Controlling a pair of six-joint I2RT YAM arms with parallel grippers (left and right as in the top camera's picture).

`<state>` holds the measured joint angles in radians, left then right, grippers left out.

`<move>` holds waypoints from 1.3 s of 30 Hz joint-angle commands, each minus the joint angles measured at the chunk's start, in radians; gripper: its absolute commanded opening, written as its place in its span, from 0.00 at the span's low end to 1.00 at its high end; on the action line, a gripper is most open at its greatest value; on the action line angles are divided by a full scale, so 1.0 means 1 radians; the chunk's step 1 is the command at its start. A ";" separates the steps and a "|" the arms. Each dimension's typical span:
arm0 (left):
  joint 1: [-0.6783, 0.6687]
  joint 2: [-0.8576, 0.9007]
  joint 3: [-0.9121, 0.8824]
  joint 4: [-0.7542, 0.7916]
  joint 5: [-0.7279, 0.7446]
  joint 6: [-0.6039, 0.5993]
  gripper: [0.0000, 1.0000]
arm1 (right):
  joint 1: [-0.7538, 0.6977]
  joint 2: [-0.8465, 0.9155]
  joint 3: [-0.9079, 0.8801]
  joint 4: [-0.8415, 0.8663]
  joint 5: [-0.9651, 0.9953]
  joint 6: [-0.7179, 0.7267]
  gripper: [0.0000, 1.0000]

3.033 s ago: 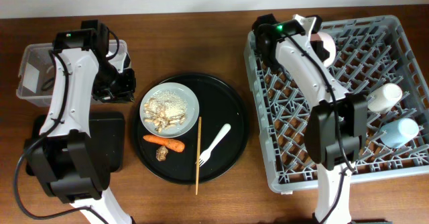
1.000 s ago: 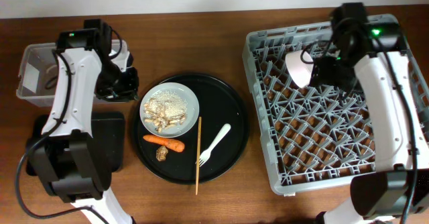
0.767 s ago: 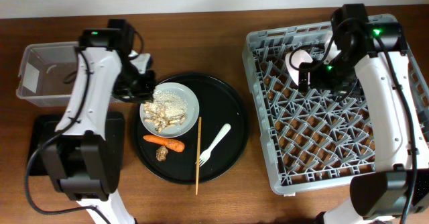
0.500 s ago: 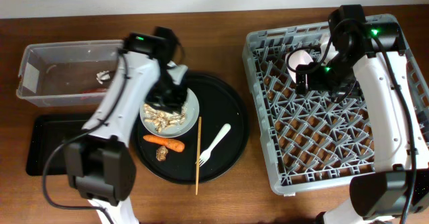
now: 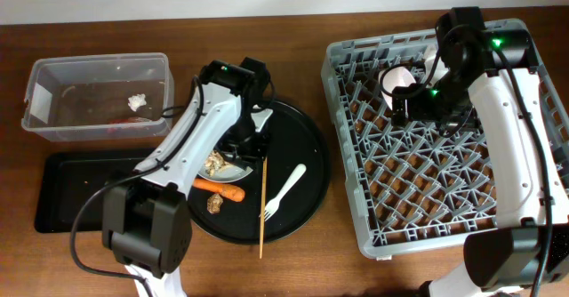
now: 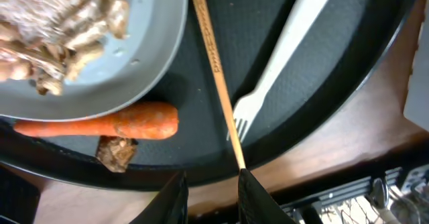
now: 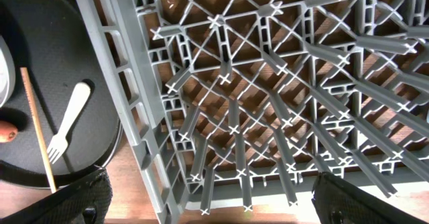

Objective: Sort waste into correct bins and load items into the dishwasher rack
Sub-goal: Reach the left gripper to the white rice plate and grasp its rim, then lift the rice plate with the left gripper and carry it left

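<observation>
My left gripper (image 5: 250,146) hovers over the round black tray, its jaws a narrow gap apart with nothing between them (image 6: 213,198). Below it lie the pale grey plate (image 6: 144,56) with rice-and-fish scraps (image 6: 53,23), the orange carrot (image 6: 100,124), a brown lump (image 6: 116,153), the wooden chopstick (image 6: 214,70) and the white fork (image 6: 285,53). My right gripper (image 5: 418,101) hangs open over the grey dishwasher rack (image 5: 498,199), its fingers (image 7: 87,200) spread wide above the lattice (image 7: 268,117). A white bowl (image 5: 399,76) sits in the rack just behind it.
The clear tub (image 5: 53,75) at the back left holds a white tissue bit (image 5: 136,102) and something red. A shallow black tray (image 5: 80,186) lies in front of it. The round black tray (image 5: 302,141) sits between tub and rack.
My left arm has swung right, from beside the clear tub to above the plate and round tray. The right arm has shifted and turned over the rack, and its gripper has opened.
</observation>
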<state>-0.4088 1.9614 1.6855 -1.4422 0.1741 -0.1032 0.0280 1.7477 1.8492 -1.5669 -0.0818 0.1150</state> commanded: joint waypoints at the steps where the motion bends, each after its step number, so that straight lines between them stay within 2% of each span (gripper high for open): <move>1: 0.056 -0.012 -0.006 0.032 -0.021 -0.016 0.27 | 0.005 0.007 0.000 0.000 -0.019 -0.007 0.99; 3: 0.066 -0.012 -0.006 0.048 -0.021 -0.017 0.30 | 0.005 0.007 0.000 0.000 -0.019 -0.007 0.99; 10: 0.054 -0.012 -0.006 0.161 -0.016 -0.018 0.31 | 0.005 0.009 0.000 0.000 -0.019 -0.007 0.99; 13: 0.038 -0.006 -0.006 0.209 -0.018 -0.097 0.31 | 0.005 0.009 0.000 0.000 -0.019 -0.007 0.99; 16: 0.003 0.019 -0.019 0.296 -0.019 -0.234 0.31 | 0.005 0.009 0.000 0.000 -0.019 -0.007 0.99; 17: -0.010 0.032 -0.025 0.329 -0.029 -0.266 0.35 | 0.005 0.009 0.000 0.000 -0.019 -0.007 0.99; 19: -0.031 0.057 -0.029 0.380 -0.068 -0.333 0.35 | 0.005 0.009 0.000 0.000 -0.019 -0.007 0.99; 25: -0.050 0.110 -0.031 0.435 -0.157 -0.430 0.35 | 0.005 0.009 0.000 0.000 -0.019 -0.007 0.99; 39: -0.050 0.234 -0.032 0.487 -0.191 -0.457 0.35 | 0.005 0.009 0.000 0.003 -0.019 -0.007 0.99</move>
<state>-0.4580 2.1796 1.6585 -0.9668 0.0002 -0.5438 0.0280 1.7515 1.8492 -1.5658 -0.0925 0.1089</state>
